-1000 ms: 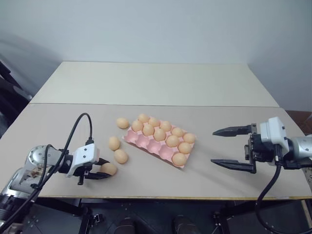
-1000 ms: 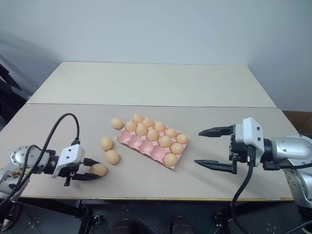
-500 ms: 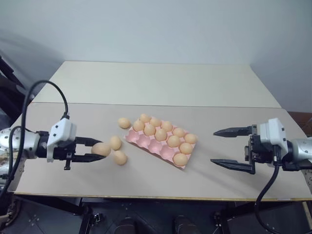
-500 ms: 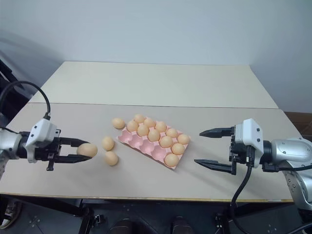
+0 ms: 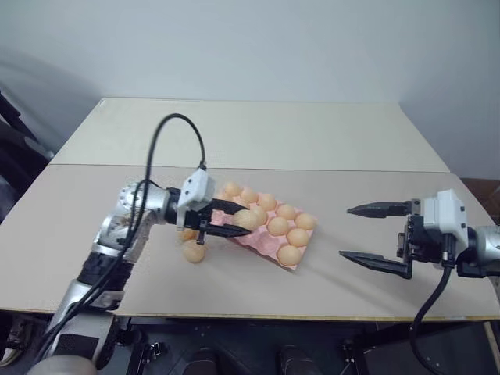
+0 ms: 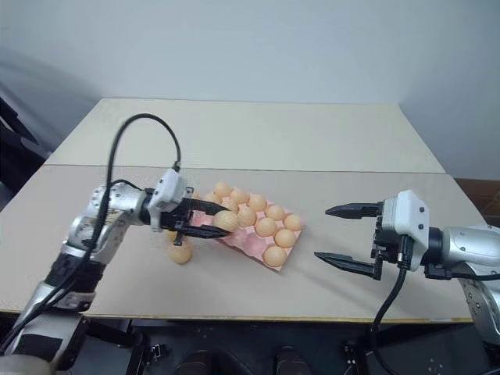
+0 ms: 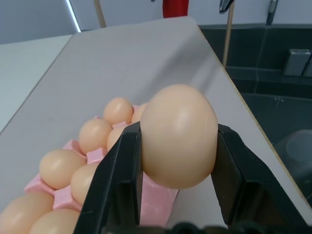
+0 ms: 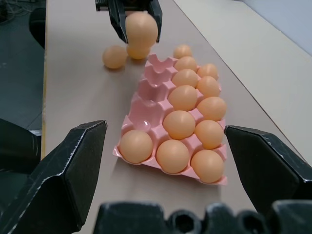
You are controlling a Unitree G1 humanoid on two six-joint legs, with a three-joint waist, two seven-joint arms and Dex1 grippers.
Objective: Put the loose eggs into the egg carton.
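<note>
My left gripper (image 5: 244, 220) is shut on one tan egg (image 5: 248, 219), held just above the near left part of the pink egg carton (image 5: 260, 243). In the left wrist view that egg (image 7: 178, 136) sits between both black fingers (image 7: 122, 180), with filled cups below. The carton's back two rows hold several eggs; its near row has one egg (image 8: 136, 146) and empty cups (image 8: 146, 110). Loose eggs lie on the table left of the carton: one (image 5: 193, 251) near the front, one (image 8: 138, 50) partly hidden under my left gripper, one (image 8: 183, 50) by the carton's far corner. My right gripper (image 5: 344, 232) is open, right of the carton.
The carton lies at an angle on a beige table (image 5: 109, 258) whose front edge is close to me. A second, paler table (image 5: 250, 133) adjoins behind it, against a white wall. A black cable (image 5: 176, 137) loops above my left arm.
My left arm has swung right and upward, carrying the egg from the table's left side to above the carton. The right gripper has stayed put and open.
</note>
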